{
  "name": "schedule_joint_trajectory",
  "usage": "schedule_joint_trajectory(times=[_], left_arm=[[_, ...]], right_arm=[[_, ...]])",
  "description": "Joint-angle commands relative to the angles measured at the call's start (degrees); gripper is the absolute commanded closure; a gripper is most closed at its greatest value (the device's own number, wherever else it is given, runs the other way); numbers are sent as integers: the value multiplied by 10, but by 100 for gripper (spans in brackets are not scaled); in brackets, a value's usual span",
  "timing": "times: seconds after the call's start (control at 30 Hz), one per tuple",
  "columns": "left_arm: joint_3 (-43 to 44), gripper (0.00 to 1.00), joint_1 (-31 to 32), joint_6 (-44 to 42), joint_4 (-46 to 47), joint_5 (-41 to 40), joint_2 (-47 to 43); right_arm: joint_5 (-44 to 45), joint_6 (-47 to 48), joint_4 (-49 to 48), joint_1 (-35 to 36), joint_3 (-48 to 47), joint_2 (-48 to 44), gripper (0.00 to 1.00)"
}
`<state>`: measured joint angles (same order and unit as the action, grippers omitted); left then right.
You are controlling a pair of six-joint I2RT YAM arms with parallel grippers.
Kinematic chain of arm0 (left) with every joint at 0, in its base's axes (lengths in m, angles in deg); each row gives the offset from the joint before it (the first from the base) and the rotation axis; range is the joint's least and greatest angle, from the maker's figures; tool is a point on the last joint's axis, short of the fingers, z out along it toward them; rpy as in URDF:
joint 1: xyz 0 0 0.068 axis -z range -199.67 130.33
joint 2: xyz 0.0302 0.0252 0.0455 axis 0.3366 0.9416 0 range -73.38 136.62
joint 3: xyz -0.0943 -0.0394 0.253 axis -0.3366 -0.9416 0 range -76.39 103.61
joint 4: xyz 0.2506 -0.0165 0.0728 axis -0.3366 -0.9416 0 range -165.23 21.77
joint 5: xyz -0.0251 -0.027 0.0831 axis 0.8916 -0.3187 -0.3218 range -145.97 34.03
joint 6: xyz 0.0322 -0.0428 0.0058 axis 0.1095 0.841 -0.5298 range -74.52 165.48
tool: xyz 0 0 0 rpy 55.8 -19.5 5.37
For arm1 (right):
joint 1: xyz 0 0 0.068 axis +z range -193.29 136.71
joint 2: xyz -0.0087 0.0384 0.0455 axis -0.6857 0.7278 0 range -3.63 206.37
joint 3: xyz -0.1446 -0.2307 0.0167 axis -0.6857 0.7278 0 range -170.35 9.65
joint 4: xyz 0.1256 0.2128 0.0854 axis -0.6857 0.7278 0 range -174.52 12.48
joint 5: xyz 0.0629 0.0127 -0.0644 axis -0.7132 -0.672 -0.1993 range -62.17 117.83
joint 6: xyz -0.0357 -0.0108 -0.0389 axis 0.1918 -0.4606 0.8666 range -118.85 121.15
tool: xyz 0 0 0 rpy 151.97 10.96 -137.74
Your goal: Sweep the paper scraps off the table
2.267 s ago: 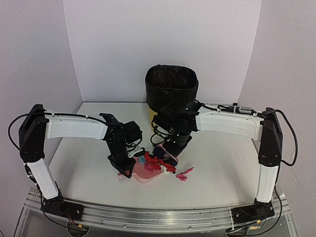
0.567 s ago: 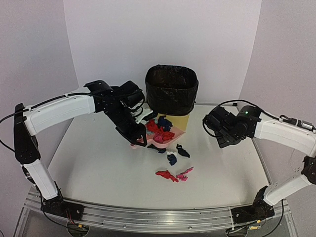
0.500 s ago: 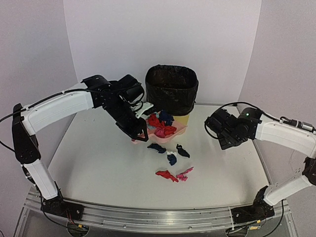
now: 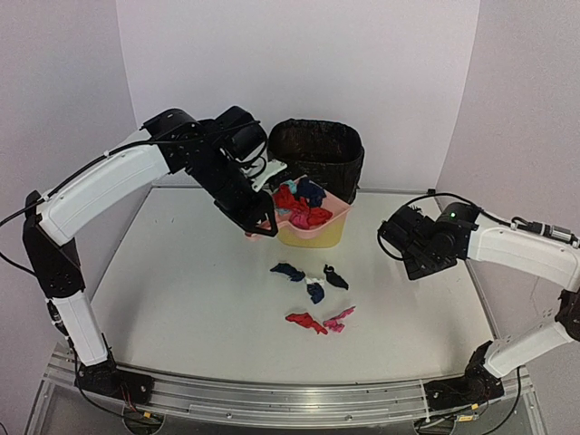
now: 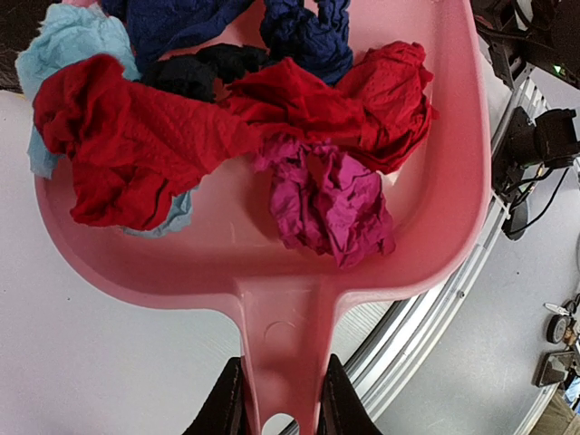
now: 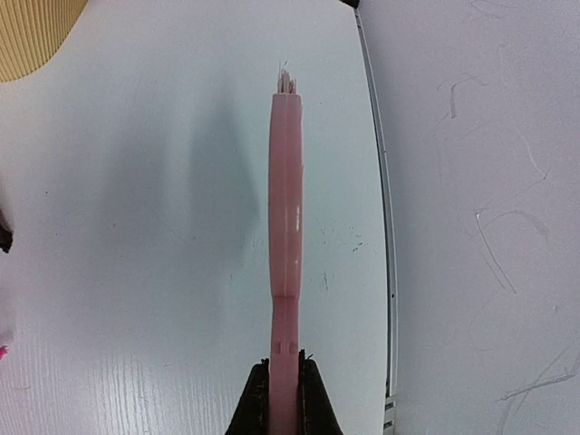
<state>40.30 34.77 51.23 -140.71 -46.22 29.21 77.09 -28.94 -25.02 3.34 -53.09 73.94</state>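
Paper scraps [image 5: 272, 118] are lying heaped in the pink dustpan [image 5: 290, 281], which the left gripper [image 5: 278, 415] is gripping, its jaws closed tight on either side of the pan's handle. Red, magenta, navy, black and light blue bits are crowding the bowl just ahead of that gripper. It is holding the pan up clear of the worktop [image 4: 172, 299]. A yellow container [image 4: 313, 237] is showing just under the pan's near edge, and a black bin [image 4: 317, 163] is standing right beyond it. Lower down, nearer the arm bases than this gripper, more bits are lying loose on the worktop: navy pieces [image 4: 288, 271], a red piece [image 4: 305, 321] and a pink piece [image 4: 339, 319] just beside it. The right gripper [image 6: 284, 399] is pinching the handle end of a pink brush [image 6: 284, 208], which is pointing straight out ahead of it with the bristles at the far tip, over bare worktop. The loose bits are lying off to this gripper's left, well apart from the brush.
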Motion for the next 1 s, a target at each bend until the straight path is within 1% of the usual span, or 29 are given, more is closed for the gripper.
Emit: schedule_joint_trajectory(times=[0.0, 0.17, 0.3, 0.5, 0.73, 0.97], left_arm=[[52, 100, 2, -12, -21, -19, 14], [92, 100, 2, -15, -13, -44, 29], [100, 100, 0, -30, 17, -65, 36], [141, 100, -12, -46, 20, -70, 62], [177, 100, -28, -55, 33, -55, 84], [185, 100, -41, -57, 61, -62, 90]], right_arm=[[-3, -15, 3, -3, 9, 11, 100], [-6, -17, 2, -3, 9, 18, 100], [-15, -19, 2, -3, 12, 18, 100], [-26, -25, 2, -2, 31, 8, 100], [-40, -25, 3, -3, 43, 0, 100], [-48, -27, 3, -3, 59, -4, 100]])
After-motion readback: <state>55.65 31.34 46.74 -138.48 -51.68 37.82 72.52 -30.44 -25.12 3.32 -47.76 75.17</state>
